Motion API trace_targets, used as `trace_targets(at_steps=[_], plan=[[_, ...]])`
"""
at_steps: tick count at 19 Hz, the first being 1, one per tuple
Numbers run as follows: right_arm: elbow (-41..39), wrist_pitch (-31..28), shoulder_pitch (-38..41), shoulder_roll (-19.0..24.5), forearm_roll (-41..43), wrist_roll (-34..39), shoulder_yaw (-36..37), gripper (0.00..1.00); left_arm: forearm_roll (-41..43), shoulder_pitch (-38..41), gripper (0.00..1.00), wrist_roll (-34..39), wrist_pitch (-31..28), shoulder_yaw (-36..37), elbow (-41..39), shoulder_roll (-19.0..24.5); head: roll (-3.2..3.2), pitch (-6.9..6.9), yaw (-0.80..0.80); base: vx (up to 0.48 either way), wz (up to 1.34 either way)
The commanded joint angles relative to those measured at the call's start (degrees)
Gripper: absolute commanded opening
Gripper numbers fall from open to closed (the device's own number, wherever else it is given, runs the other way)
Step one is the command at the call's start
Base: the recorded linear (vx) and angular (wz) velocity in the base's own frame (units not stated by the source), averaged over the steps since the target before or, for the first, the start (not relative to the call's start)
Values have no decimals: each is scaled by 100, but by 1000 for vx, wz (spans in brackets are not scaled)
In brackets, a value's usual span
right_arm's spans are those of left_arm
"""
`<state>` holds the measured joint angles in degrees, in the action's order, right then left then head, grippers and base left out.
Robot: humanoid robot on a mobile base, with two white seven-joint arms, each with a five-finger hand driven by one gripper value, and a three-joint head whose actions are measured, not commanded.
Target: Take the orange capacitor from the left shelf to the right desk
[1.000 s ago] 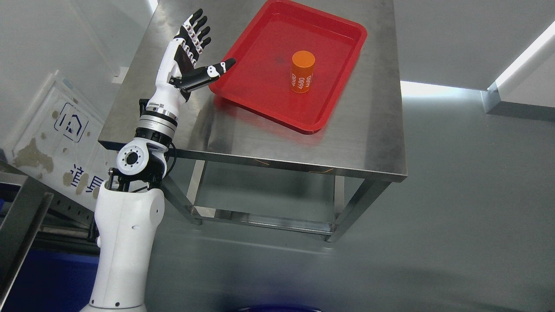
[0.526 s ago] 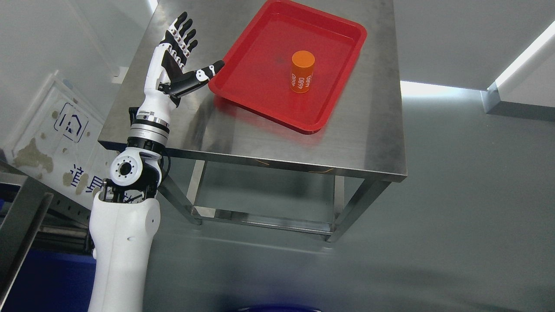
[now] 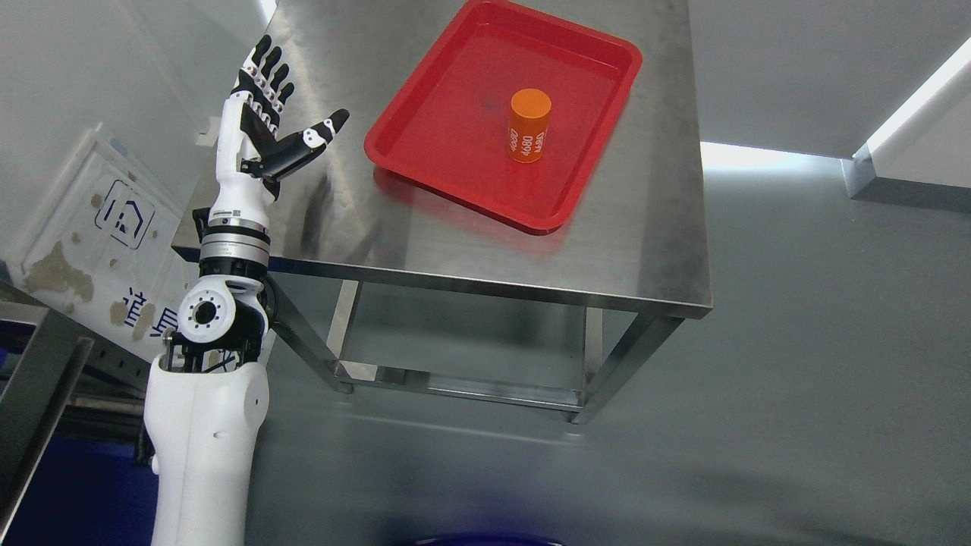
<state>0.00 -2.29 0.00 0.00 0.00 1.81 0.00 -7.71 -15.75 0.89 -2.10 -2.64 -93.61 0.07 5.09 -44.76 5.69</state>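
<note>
Orange capacitor (image 3: 529, 124) stands upright in red tray (image 3: 425, 144) on steel desk (image 3: 645, 250), likely delivered; left hand (image 3: 262, 121) empty, fingers splayed, well apart from tray.

Orange capacitor (image 3: 529, 125) w/ white print, red tray (image 3: 455, 114), black-white robot hand (image 3: 262, 125).

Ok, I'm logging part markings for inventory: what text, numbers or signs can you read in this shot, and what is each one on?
"4680": white print on the side of the orange capacitor, standing upright in the red tray.
A second white print beside it on the capacitor: blurred, not readable.
Blue house-like symbol on the white board at the left: a sign, no words.
Blue characters lower on that board: partly hidden by the arm, not readable.
</note>
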Motion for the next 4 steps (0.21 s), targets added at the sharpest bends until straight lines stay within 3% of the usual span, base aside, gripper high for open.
trace_targets(at_steps=[1,4], plan=[[-193,-8,-9,-100,-26,4,62,100,68,169,100,17,8,-149,-96,93,0,0,0,0,0],[-193,0,-9,-100,-26,4,62,100,68,169,100,-1,8,-114,-96,93,0,0,0,0,0]])
